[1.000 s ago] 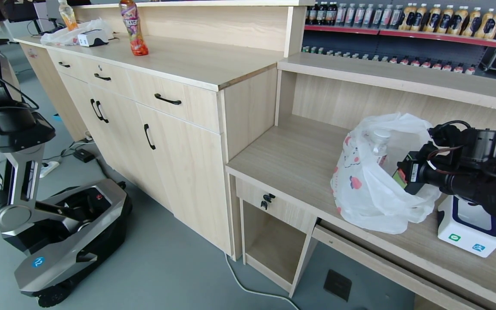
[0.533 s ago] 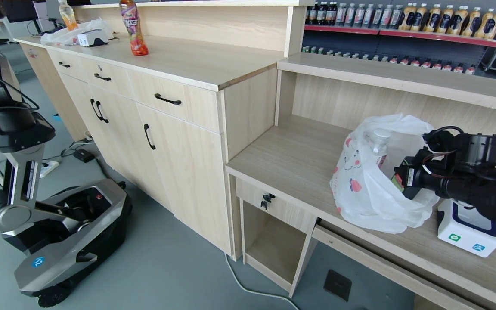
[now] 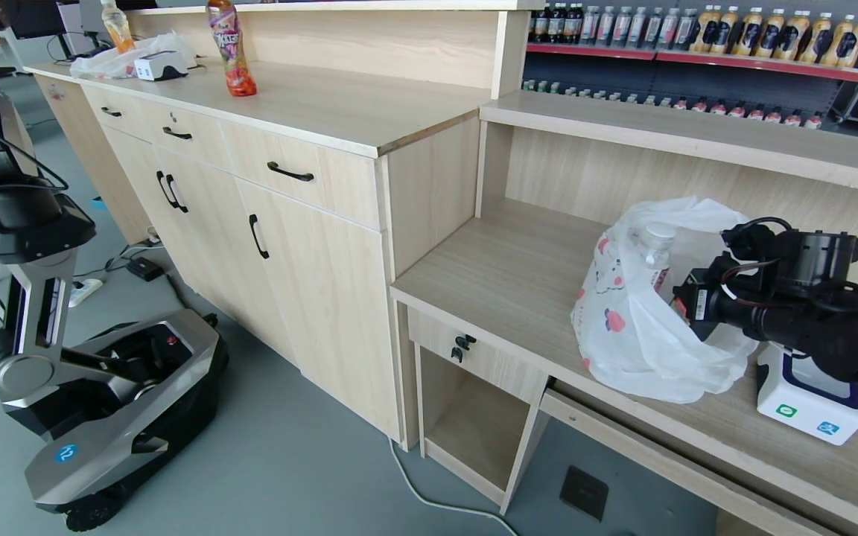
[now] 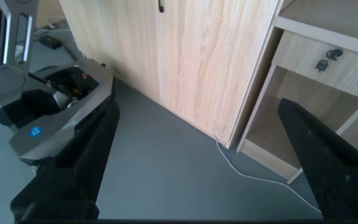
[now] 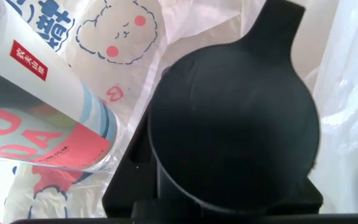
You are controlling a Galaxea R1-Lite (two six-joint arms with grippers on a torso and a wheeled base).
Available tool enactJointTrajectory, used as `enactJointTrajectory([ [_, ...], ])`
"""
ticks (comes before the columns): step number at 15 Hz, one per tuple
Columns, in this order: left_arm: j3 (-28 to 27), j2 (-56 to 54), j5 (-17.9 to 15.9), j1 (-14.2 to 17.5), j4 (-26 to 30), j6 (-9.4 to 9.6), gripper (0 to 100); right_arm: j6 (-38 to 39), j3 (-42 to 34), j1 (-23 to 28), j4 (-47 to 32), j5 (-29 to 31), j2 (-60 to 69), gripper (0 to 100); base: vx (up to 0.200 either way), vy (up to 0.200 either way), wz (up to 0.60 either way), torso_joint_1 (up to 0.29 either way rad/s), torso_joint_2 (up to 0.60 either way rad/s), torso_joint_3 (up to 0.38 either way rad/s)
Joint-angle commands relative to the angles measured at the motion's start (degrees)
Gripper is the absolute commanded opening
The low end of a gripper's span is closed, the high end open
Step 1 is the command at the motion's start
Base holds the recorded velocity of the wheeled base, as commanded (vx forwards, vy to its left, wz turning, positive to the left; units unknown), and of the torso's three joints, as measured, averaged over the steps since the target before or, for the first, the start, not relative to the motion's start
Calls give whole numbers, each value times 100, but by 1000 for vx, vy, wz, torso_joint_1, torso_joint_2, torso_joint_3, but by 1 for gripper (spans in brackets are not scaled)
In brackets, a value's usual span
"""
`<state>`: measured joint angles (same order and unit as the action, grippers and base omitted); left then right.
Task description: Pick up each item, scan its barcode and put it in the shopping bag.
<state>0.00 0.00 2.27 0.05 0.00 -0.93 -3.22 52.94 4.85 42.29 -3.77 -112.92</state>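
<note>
At the bag [image 3: 634, 350] mouth, right gripper [image 3: 691, 305] grips a dark item [image 5: 235, 134] beside the bagged bottle [image 3: 655, 251]; left gripper [image 4: 191, 171], well apart, gapes wide.

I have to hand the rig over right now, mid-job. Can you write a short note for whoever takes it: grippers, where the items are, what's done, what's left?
Left gripper: open and empty, high over the floor.
Right gripper: shut on a dark bottle, held at the mouth of the shopping bag on the desk.
Done: one clear bottle already lies in the bag.
The scanner stands beside the bag. I cannot tell whether the dark bottle was scanned.
Left: release the dark bottle into the bag. An orange drink bottle stands on the higher counter, possibly next.
</note>
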Motion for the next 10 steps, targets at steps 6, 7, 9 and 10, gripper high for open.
enactJointTrajectory([
  [6, 0, 0, 2, 4, 0, -4, 100, -12, 5, -46, 34, -1, -116, 0, 0, 0, 0, 0, 0, 0],
  [7, 0, 0, 2, 4, 0, -4, 100, -12, 14, -46, 25, -1, -134, 0, 0, 0, 0, 0, 0, 0],
  [9, 0, 0, 2, 4, 0, -4, 100, -21, 32, -63, 34, -1, -204, 0, 0, 0, 0, 0, 0, 0],
  [10, 0, 0, 2, 4, 0, -4, 100, -47, 41, -55, 34, -1, -213, 0, 0, 0, 0, 0, 0, 0],
])
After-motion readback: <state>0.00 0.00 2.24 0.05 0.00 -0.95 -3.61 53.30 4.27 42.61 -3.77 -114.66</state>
